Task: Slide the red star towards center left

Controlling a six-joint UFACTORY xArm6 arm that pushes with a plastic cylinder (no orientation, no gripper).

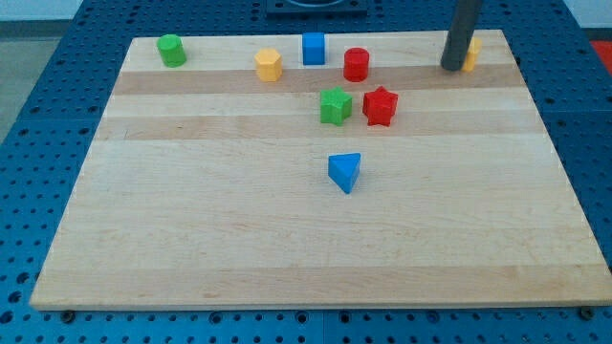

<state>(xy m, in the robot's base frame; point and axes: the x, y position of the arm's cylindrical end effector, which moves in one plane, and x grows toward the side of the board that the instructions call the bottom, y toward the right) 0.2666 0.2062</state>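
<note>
The red star (380, 105) lies on the wooden board (239, 248), right of centre toward the view's top. A green star-like block (336, 105) sits just to its left, almost touching it. My tip (451, 67) is near the board's top right corner, above and to the right of the red star and well apart from it. The rod partly hides a yellow block (471, 53) right behind it.
A red cylinder (357, 64), a blue cube (314, 48), a yellow hexagonal block (269, 65) and a green cylinder (172, 50) stand along the view's top. A blue triangle (345, 172) lies near the middle, below the green star.
</note>
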